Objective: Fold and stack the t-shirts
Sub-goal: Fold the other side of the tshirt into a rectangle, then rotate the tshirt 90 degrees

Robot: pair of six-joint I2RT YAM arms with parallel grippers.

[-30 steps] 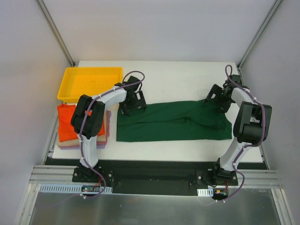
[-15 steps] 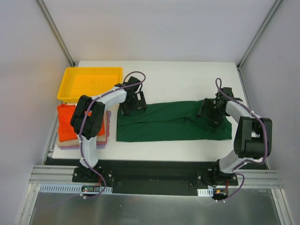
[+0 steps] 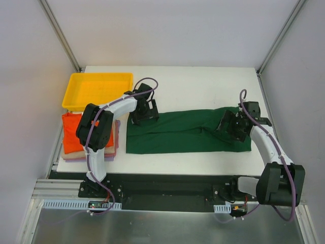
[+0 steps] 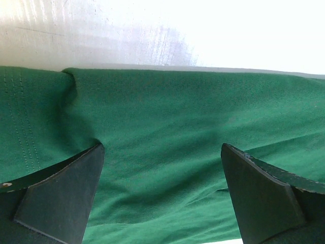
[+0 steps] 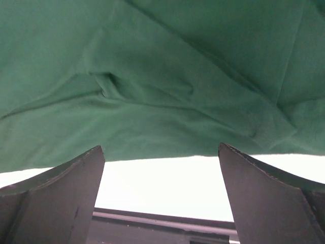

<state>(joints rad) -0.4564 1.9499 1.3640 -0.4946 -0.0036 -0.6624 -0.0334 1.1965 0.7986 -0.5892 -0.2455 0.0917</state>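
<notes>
The dark green t-shirt (image 3: 183, 133) lies folded into a long band across the middle of the table. My left gripper (image 3: 143, 116) is open and low over its far left corner; in the left wrist view the gripper (image 4: 162, 152) has green cloth (image 4: 167, 112) between its spread fingers. My right gripper (image 3: 232, 128) is open above the shirt's right end; in the right wrist view the gripper (image 5: 161, 152) frames the cloth's near edge (image 5: 152, 76) and white table (image 5: 162, 188). An orange t-shirt (image 3: 71, 133) tops a stack with beige and lilac (image 3: 117, 133) shirts at the left.
A yellow plastic tray (image 3: 96, 89) stands at the far left, just behind the stack. The table's front rail (image 5: 152, 218) shows below the right gripper. White walls enclose the table on three sides.
My right gripper has moved from the shirt's far right corner toward the near side, over its right end, and the arm's elbow swung down. The left arm has not moved.
</notes>
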